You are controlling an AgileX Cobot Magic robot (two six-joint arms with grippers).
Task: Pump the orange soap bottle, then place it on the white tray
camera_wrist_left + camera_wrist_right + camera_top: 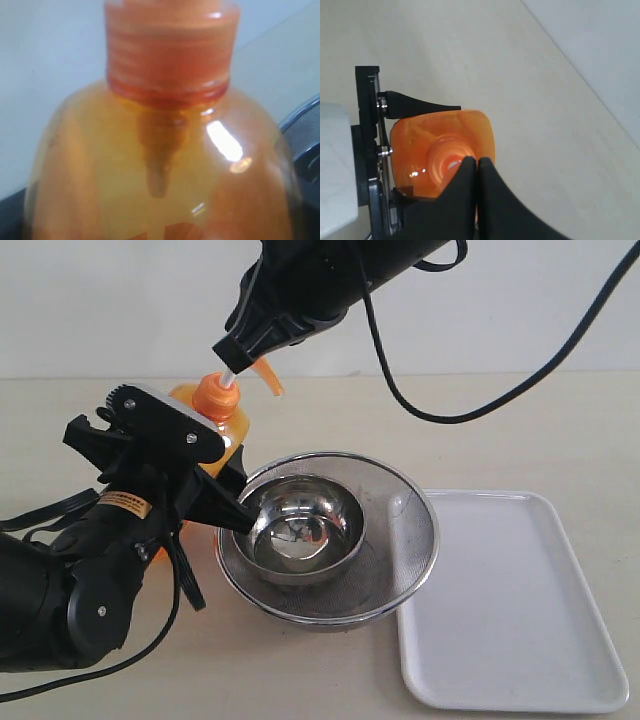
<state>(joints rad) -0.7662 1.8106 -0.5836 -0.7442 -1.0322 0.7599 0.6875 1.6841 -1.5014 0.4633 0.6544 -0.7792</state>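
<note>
Pumping seems in hand: the closed right end effector [230, 352] sits on the pump [218, 392] of the bottle [228, 430], gripped by the left end effector [208, 465] at left; next, carrying it right to the tray [520, 620].

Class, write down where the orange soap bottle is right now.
In the exterior view the orange soap bottle is left of centre, clamped in the left gripper, beside the steel strainer, with the right gripper on its pump.
</note>
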